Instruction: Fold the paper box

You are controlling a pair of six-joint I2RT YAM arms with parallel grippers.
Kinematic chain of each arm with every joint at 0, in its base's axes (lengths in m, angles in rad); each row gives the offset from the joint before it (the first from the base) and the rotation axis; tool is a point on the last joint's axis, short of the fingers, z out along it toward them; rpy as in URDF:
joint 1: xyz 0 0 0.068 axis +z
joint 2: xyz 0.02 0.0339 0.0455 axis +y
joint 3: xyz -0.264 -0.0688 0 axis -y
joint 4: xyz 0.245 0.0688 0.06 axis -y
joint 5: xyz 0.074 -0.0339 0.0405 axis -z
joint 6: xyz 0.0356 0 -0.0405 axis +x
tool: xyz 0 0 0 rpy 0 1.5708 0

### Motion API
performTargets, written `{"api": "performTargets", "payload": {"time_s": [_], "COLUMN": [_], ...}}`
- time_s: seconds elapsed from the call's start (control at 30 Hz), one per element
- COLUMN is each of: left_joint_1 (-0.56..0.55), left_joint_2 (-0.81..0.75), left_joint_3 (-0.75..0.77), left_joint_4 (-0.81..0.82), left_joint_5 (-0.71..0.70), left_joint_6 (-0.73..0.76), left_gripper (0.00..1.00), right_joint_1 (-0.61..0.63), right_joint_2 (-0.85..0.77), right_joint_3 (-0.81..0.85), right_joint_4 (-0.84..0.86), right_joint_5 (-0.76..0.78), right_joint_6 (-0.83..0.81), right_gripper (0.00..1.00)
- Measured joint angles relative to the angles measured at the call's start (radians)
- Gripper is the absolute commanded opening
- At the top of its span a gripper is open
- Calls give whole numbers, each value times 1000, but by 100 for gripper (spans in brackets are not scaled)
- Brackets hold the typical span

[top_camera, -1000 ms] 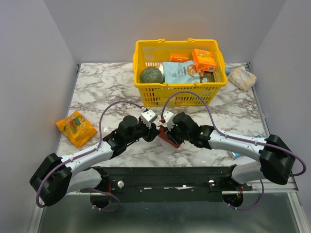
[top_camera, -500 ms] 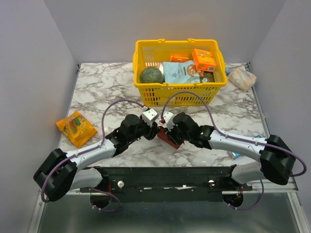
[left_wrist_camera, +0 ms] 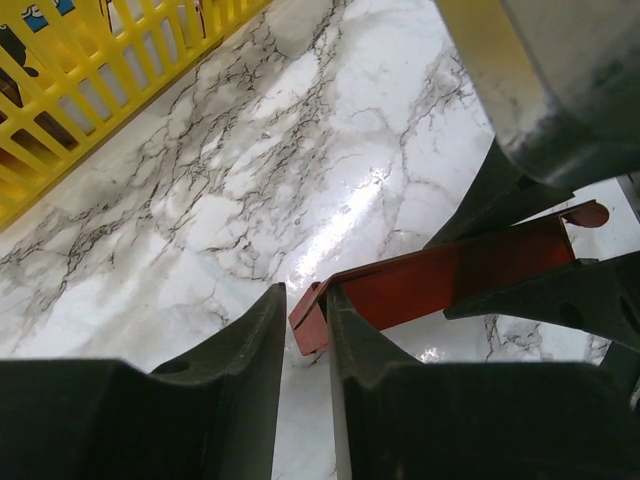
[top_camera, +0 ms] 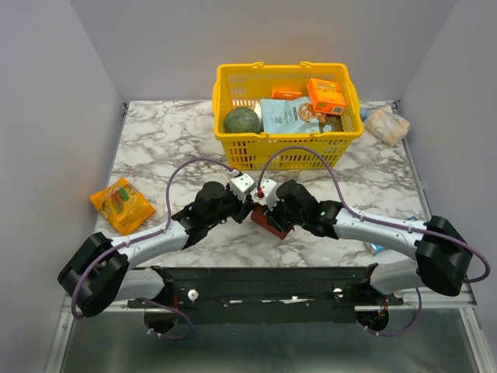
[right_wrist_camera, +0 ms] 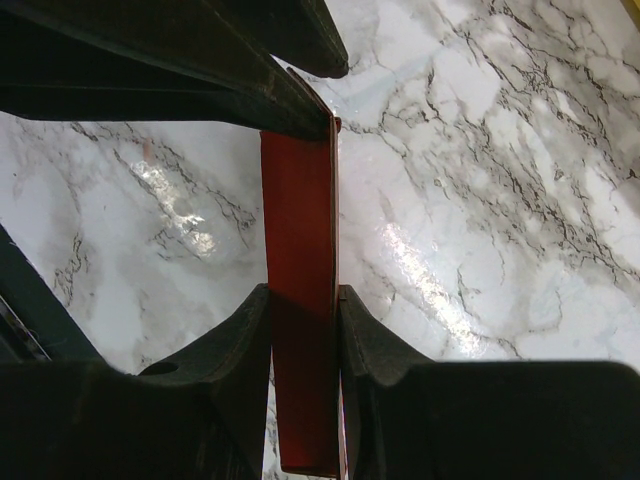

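The red paper box (top_camera: 269,224) is held on edge just above the marble table between both grippers. My right gripper (top_camera: 276,211) is shut on it; in the right wrist view the box's long red panel (right_wrist_camera: 298,200) runs up from between the right gripper (right_wrist_camera: 303,295) pads. My left gripper (top_camera: 247,207) meets the box's left end. In the left wrist view the small end flap (left_wrist_camera: 308,322) sits between the left gripper (left_wrist_camera: 307,300) fingertips, which stand narrowly apart and are still closing on it. The box body (left_wrist_camera: 460,280) stretches right to the other gripper's dark fingers (left_wrist_camera: 545,300).
A yellow basket (top_camera: 233,148) holding groceries stands just behind the grippers, and its wall (left_wrist_camera: 60,130) shows in the left wrist view. An orange snack packet (top_camera: 120,203) lies at the left. A wrapped package (top_camera: 386,124) lies at the back right.
The left jaws have narrowed around the box's end flap, and the left arm has edged to the right. The right gripper and the box have stayed put.
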Motion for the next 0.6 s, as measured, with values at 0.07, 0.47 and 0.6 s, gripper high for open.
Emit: {"api": "performTargets", "payload": {"time_s": [0.07,0.47,0.6], "left_joint_1": [0,0,0], "left_joint_2": [0,18,21], "left_joint_3": [0,11,11], "left_joint_4": [2,5,4], "left_joint_5": [3,20,34], "left_joint_6": [1,0,-8], "left_gripper": [30,12,1], "right_joint_1": [0,0,0], "right_joint_2": [0,0,1], "right_joint_3": [0,0,0], "right_joint_4": [0,-3,-6], "right_joint_5": [-1,-1,-2], "right_joint_6": [0,2,2], "right_gripper": [22,22,22]}}
